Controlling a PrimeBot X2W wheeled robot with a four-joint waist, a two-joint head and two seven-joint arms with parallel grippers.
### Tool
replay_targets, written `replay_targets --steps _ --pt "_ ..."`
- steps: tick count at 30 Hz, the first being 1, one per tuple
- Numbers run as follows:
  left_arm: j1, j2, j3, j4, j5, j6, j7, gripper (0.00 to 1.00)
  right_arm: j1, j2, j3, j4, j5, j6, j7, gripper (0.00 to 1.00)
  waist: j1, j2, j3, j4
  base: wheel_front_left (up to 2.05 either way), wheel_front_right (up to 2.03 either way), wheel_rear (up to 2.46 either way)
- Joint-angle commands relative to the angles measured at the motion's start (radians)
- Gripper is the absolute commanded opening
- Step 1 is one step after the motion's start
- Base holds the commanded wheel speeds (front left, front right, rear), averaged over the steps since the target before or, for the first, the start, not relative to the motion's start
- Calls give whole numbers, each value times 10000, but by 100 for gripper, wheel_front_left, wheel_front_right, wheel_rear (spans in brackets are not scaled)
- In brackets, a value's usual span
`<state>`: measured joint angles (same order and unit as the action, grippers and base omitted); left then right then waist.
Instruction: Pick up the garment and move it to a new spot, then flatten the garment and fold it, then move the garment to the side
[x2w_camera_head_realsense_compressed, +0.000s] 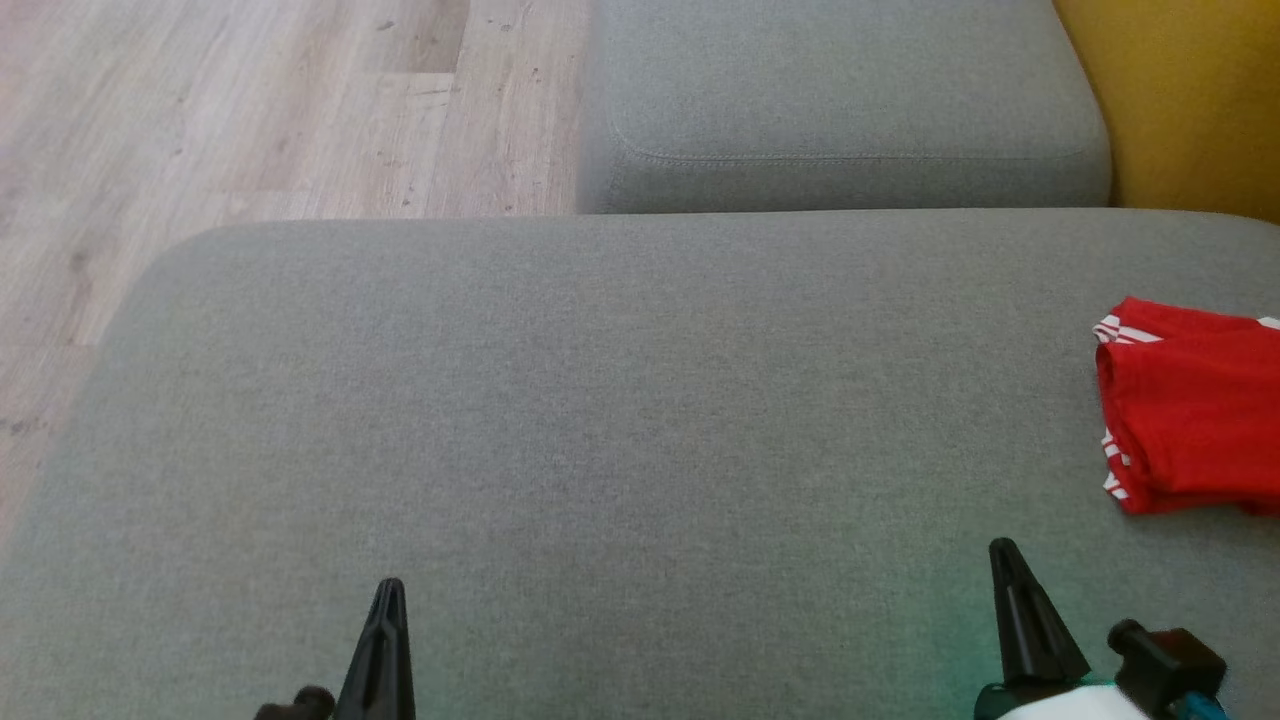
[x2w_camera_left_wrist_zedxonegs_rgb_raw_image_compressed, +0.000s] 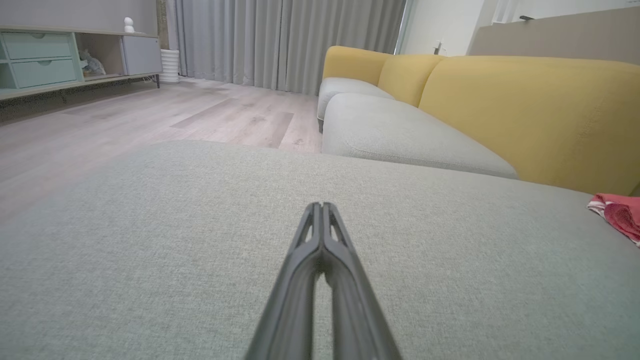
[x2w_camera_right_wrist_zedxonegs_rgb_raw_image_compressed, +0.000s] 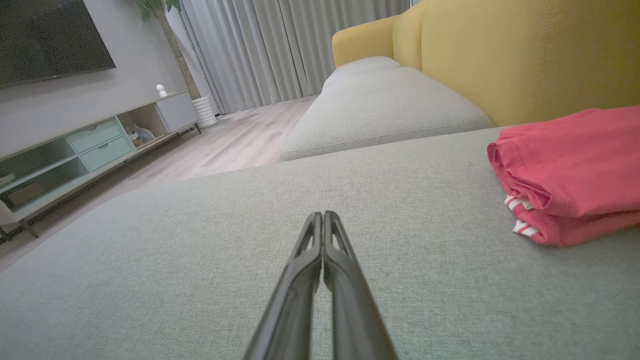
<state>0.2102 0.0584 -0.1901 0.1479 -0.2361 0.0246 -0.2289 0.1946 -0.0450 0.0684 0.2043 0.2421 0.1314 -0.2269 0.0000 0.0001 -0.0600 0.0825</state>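
Note:
The garment (x2w_camera_head_realsense_compressed: 1190, 425) is red with white stripes at its hems and lies folded in a compact stack at the far right of the grey sofa cushion (x2w_camera_head_realsense_compressed: 600, 400); its right part runs off the head view. It also lies at the right of the right wrist view, garment (x2w_camera_right_wrist_zedxonegs_rgb_raw_image_compressed: 570, 170), and at the right edge of the left wrist view, garment (x2w_camera_left_wrist_zedxonegs_rgb_raw_image_compressed: 620, 215). My right gripper (x2w_camera_head_realsense_compressed: 1003, 548) (x2w_camera_right_wrist_zedxonegs_rgb_raw_image_compressed: 322, 215) is shut and empty, low over the cushion, near and left of the garment. My left gripper (x2w_camera_head_realsense_compressed: 389, 585) (x2w_camera_left_wrist_zedxonegs_rgb_raw_image_compressed: 320, 206) is shut and empty at the lower left, far from the garment.
A second grey seat cushion (x2w_camera_head_realsense_compressed: 840, 100) adjoins at the back, with the yellow sofa backrest (x2w_camera_head_realsense_compressed: 1190, 100) to the right. Wooden floor (x2w_camera_head_realsense_compressed: 250, 110) lies beyond the cushion's left and far edges. A low cabinet (x2w_camera_right_wrist_zedxonegs_rgb_raw_image_compressed: 95, 145) and curtains (x2w_camera_left_wrist_zedxonegs_rgb_raw_image_compressed: 290, 40) stand across the room.

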Motion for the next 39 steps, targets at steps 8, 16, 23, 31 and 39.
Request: replay_targets --steps 8,16,23,31,39 --pt "-624 98 274 -153 -1153 -167 178 0 -622 -143 -98 -237 1160 -1 229 0 0 -1 44 -57 0 0 0" --pt "-828 140 408 -42 -2184 -279 367 0 -804 -183 -166 -189 2176 -2 420 0 0 -1 88 -116 0 0 0" --pt "-1001 170 536 31 -3079 -373 538 0 -962 -212 -233 -150 3058 -2 594 0 0 -1 128 -167 0 0 0" --pt "-1188 197 693 99 -4092 -479 742 0 -1142 -239 -317 -104 4059 -3 800 0 0 -1 174 -227 0 0 0" --pt "-1377 217 859 176 -5097 -585 952 0 -1323 -262 -409 -58 5054 -3 1011 0 0 -1 219 -286 0 0 0"
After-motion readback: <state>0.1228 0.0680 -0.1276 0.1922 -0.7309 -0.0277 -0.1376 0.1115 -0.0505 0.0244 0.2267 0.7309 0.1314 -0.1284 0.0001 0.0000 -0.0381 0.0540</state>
